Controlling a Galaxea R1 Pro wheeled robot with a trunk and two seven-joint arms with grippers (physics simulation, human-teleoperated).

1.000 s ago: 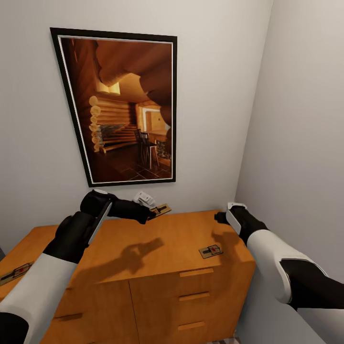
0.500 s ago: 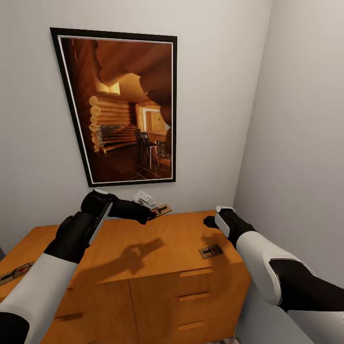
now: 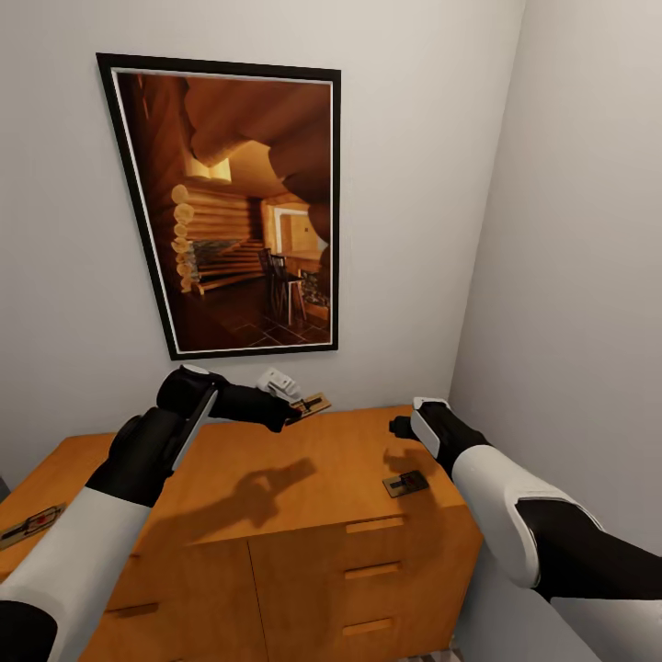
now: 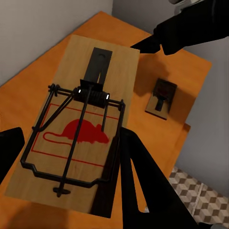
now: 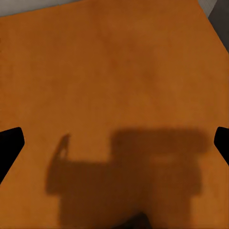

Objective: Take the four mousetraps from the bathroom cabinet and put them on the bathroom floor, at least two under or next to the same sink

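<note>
Left tool [image 3: 296, 411] is up off the cabinet [image 3: 276, 515] with a mousetrap [image 4: 81, 124] pinched between its fingers [image 4: 138, 181], held above the back of the flat top near the wall, board roughly level and the red mouse print facing up in the left wrist view. Right tool [image 3: 402, 428] hovers over the right end of the top, fingertips spread wide at the edges of its wrist view with nothing between them, bare orange wood and its own shadow below. Just beside it lies a second mousetrap [image 3: 405, 484], flat near the front right corner, and a third mousetrap [image 3: 30, 525] sits far off at the left end. These look like light, stiff little boards that will not bend, but thin and low, so the take has to come across the two long edges of the wood, well apart from the dark wire bar and spring. The wire looks like the delicate bit, and the flat wood could skate on that smooth top if nudged. A patch of bathroom floor [image 4: 200, 195] peeks past the cabinet edge.
</note>
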